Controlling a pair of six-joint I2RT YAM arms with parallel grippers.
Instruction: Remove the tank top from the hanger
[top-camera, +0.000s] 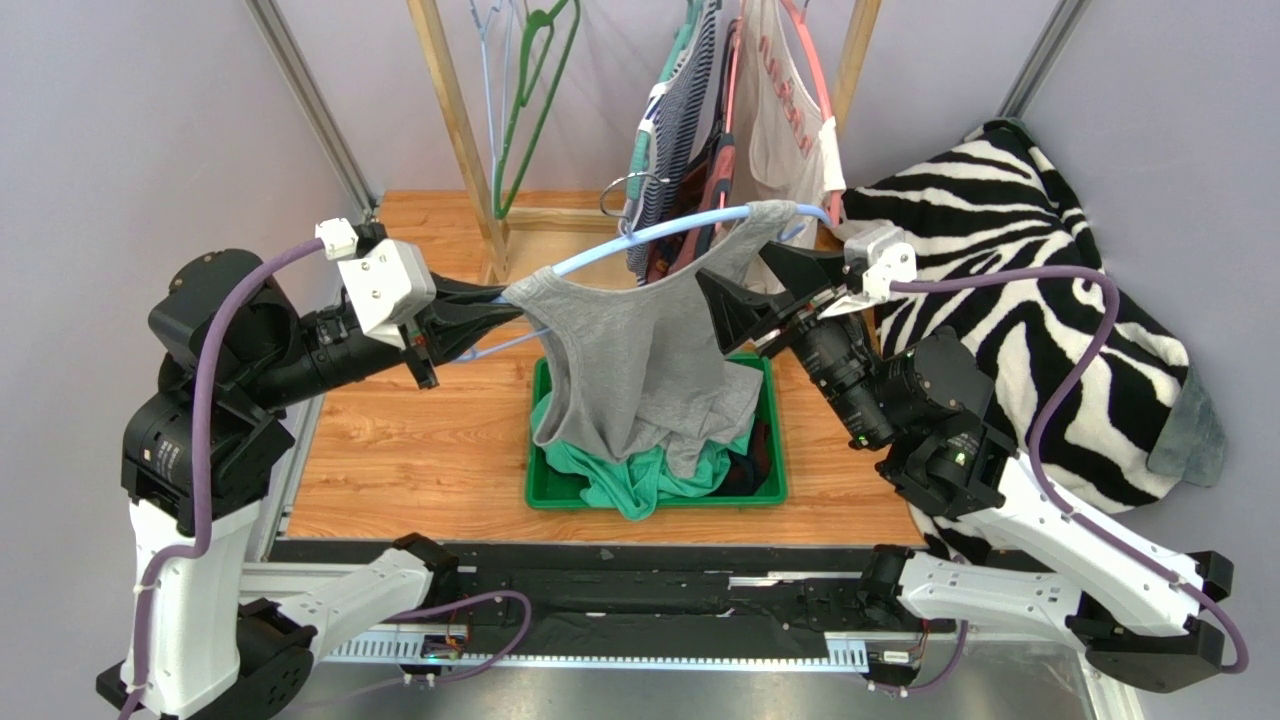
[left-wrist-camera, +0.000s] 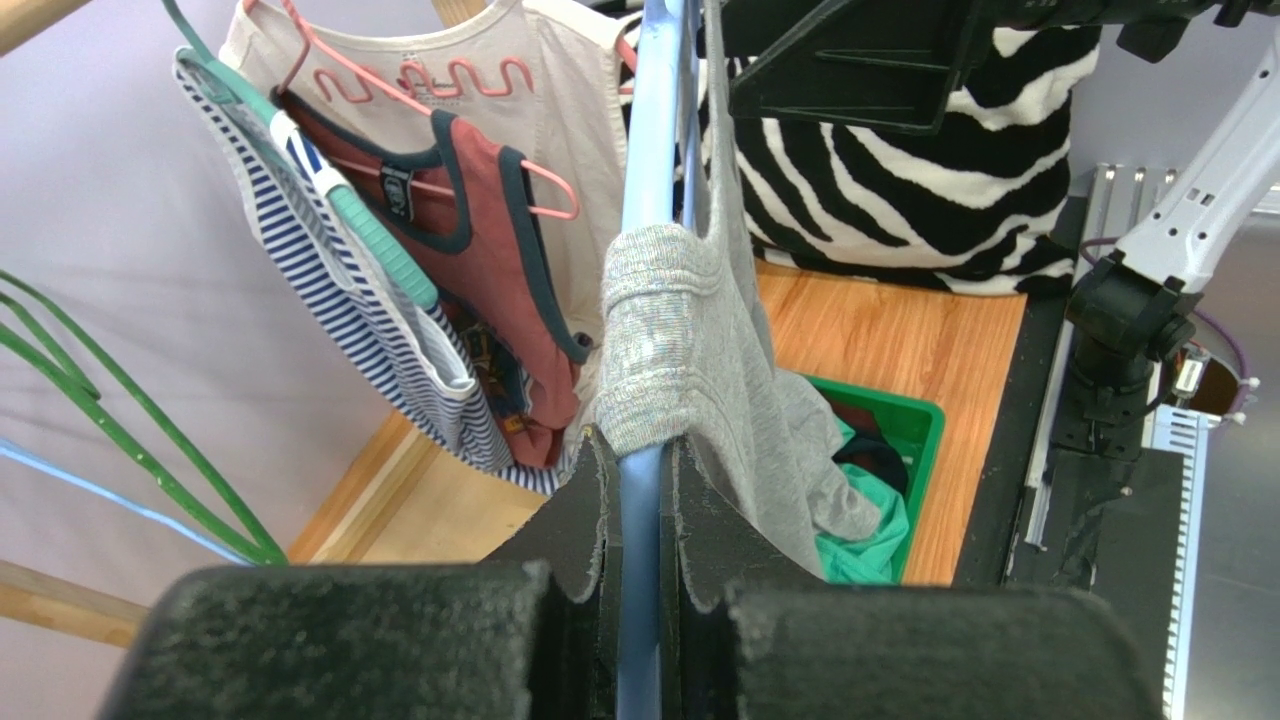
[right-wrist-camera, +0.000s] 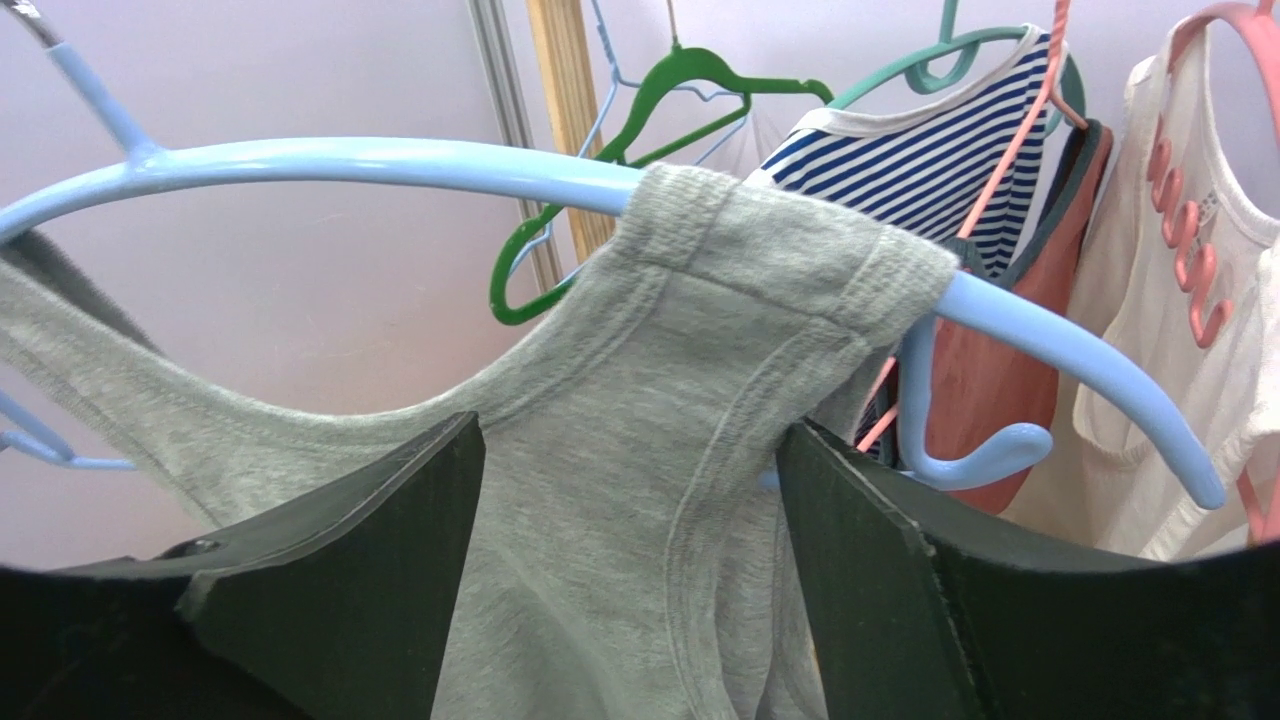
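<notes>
Tank top (top-camera: 646, 360): centre of the top view, draped on blue hanger (top-camera: 661, 230), hem in green bin (top-camera: 775, 458).
Left gripper (left-wrist-camera: 643, 477): clamped tight on blue hanger.
Right gripper (right-wrist-camera: 631, 585): jaws wide, astride tank top strap.

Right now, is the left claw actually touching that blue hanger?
Touching. The left wrist view shows the left gripper pinching the blue hanger between both fingers, with no gap on either side.

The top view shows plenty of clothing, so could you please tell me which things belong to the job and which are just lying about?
Job: grey tank top, blue hanger, left pincer shut on the hanger, right pincer open around a strap.

Lying about: green bin of clothes, zebra blanket, striped top, white top, empty green hanger.
</notes>
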